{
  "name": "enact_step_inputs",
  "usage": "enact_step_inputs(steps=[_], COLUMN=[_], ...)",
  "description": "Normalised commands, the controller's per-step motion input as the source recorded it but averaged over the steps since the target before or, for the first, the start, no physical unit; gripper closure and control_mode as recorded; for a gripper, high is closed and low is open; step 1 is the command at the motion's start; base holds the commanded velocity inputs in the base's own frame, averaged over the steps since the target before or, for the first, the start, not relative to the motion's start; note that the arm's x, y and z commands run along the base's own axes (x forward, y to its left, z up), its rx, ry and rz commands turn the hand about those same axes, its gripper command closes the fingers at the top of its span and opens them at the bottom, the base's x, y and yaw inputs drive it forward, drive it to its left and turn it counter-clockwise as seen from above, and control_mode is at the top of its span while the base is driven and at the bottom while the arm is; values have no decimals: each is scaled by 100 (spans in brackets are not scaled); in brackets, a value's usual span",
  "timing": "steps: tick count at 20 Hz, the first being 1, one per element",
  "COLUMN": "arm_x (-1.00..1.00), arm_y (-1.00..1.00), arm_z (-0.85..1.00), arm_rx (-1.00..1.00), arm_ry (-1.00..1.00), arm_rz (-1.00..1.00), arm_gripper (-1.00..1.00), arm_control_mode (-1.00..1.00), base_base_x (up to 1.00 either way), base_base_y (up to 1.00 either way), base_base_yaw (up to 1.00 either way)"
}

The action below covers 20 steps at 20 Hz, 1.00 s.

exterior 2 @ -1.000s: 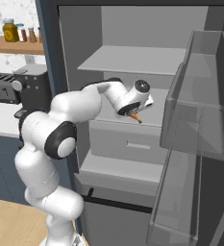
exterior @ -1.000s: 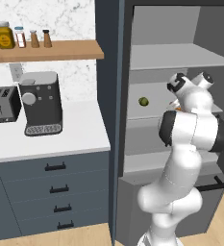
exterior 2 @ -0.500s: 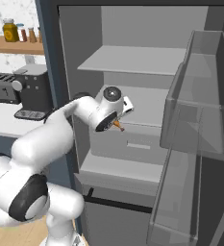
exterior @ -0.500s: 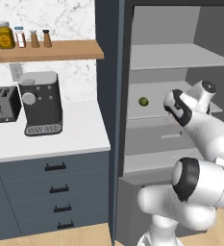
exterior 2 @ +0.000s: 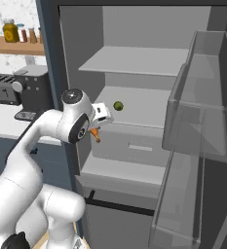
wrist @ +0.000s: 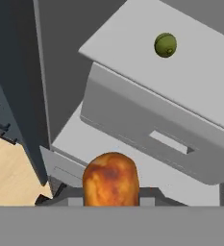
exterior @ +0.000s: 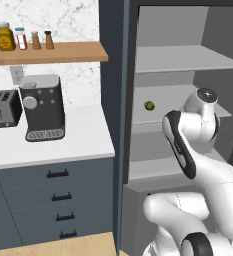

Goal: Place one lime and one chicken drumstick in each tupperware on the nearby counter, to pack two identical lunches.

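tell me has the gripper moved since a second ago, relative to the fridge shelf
Yes. In the right base view the gripper, shut on the chicken drumstick, has pulled back leftward out of the fridge, away from the lime on the shelf.

An open grey fridge with shelves, a lime on one, and a drawer stands beside dark blue-grey drawer fronts. White marble wall carries a wooden shelf of spice jars; light wood floor below.
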Motion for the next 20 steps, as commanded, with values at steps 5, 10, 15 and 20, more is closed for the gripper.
enact_step_inputs(steps=[5,10,15,20], arm_x=[-42,-37,-30,0], arm_y=[46,46,37,0], arm_z=[33,35,31,0], arm_rx=[12,19,14,0], arm_ry=[0,0,-1,0], arm_rz=[-30,-28,-16,0], arm_gripper=[100,100,100,100], arm_control_mode=[-100,-100,100,100], base_base_x=[0,0,-6,-12], base_base_y=[0,0,12,81], base_base_yaw=[0,0,-3,-10])
